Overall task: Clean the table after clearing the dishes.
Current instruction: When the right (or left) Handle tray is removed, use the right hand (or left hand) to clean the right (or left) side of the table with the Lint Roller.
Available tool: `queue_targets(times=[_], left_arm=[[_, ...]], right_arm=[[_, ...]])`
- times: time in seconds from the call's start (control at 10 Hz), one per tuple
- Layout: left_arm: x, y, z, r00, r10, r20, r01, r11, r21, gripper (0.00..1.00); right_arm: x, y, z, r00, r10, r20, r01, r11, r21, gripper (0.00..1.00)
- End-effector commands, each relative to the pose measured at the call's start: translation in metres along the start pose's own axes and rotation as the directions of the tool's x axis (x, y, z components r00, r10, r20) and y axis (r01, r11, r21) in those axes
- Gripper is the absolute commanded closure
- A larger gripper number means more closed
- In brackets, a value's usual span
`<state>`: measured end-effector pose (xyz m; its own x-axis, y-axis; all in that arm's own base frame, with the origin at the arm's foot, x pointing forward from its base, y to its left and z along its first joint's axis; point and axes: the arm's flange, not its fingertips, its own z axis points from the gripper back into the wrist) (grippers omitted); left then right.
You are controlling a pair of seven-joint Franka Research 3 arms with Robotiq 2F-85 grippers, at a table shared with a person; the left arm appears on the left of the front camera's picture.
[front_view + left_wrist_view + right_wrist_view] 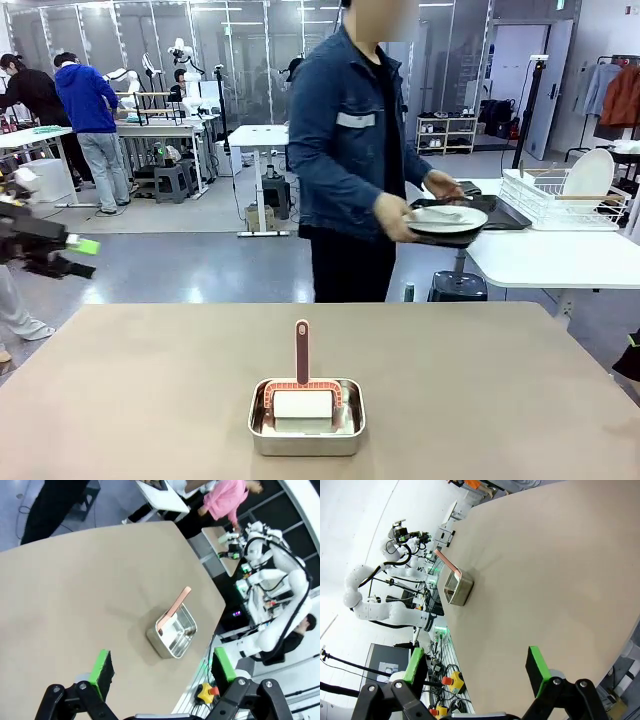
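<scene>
Nearest me, both arms are hanging above the robot's edge of the wide matte beige counter point(150, 380). The left gripper point(162, 669) and the right gripper point(475, 665) are each standing with jaws wide apart and green pads bare, gripping nothing.

Just beyond, a shiny rectangular steel pan point(306, 418) is sitting on the counter near that edge. It is carrying a white block-shaped pad in a salmon-pink frame point(304, 403), with the long handle point(302, 350) leaning out over the far rim. No dishes are lying on the counter.

At the far side, a person in a blue denim jacket is facing a glossy white table point(560, 255). One hand point(397, 220) is steadying a dark round dish point(452, 239) with a flat round white dinner plate point(447, 218) on it, so the dishes are riding in the air beside that table. Farther back, a white wire dish rack point(560, 200) is standing on it.

Clearing is looking nearly done, and wiping is not yet starting.

Risks, as I am judging them:
- The handle is thin and tilted, so an off-centre pinch could be tipping the pad out.
- A poor grip could also be dragging the light pan across the smooth top.
- A wide sweep could be reaching the far edge while the person is standing close.
</scene>
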<state>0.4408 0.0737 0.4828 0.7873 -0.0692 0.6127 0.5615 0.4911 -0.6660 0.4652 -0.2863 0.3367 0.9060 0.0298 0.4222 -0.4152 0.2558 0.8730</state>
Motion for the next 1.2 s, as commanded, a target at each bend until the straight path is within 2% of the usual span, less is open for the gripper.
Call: queue_targets(times=[0.0,0.2,0.3,0.5,0.7,0.8,0.9,1.0,1.1], left_arm=[[0.007,-0.027,-0.043,0.997,-0.035,-0.075,0.038,0.998,0.039,0.0],[0.019,-0.084,-0.111,0.965,-0.18,-0.192,0.189,0.981,0.033,0.0],[0.028,-0.111,-0.138,0.927,-0.274,-0.256,0.295,0.954,0.047,0.0],[0.054,-0.173,-0.195,0.818,-0.464,-0.341,0.506,0.862,0.039,0.0],[0.071,-0.211,-0.244,0.698,-0.589,-0.408,0.643,0.766,-0.006,0.0],[0.077,-0.222,-0.264,0.612,-0.639,-0.465,0.705,0.708,-0.045,0.0],[0.082,-0.229,-0.283,0.504,-0.682,-0.53,0.767,0.636,-0.089,0.0],[0.086,-0.233,-0.297,0.433,-0.709,-0.557,0.798,0.588,-0.128,0.0],[0.088,-0.233,-0.311,0.337,-0.719,-0.608,0.824,0.537,-0.178,0.0]], right_arm=[[-0.003,0.003,-0.002,1.0,0.02,0.001,-0.02,1.0,0.001,0.0],[-0.003,0.003,-0.002,1.0,0.02,0.001,-0.02,1.0,0.001,0.0],[-0.003,0.003,-0.002,1.0,0.02,0.001,-0.02,1.0,0.001,0.0],[-0.003,0.003,-0.002,1.0,0.02,0.001,-0.02,1.0,0.001,0.0],[-0.003,0.003,-0.002,1.0,0.02,0.001,-0.02,1.0,0.001,0.0],[-0.003,0.003,-0.002,1.0,0.02,0.001,-0.02,1.0,0.001,0.0],[-0.003,0.003,-0.002,1.0,0.02,0.001,-0.02,1.0,0.001,0.0],[-0.003,0.003,-0.002,1.0,0.02,0.001,-0.02,1.0,0.001,0.0],[-0.003,0.003,-0.002,1.0,0.02,0.001,-0.02,1.0,0.001,0.0]])
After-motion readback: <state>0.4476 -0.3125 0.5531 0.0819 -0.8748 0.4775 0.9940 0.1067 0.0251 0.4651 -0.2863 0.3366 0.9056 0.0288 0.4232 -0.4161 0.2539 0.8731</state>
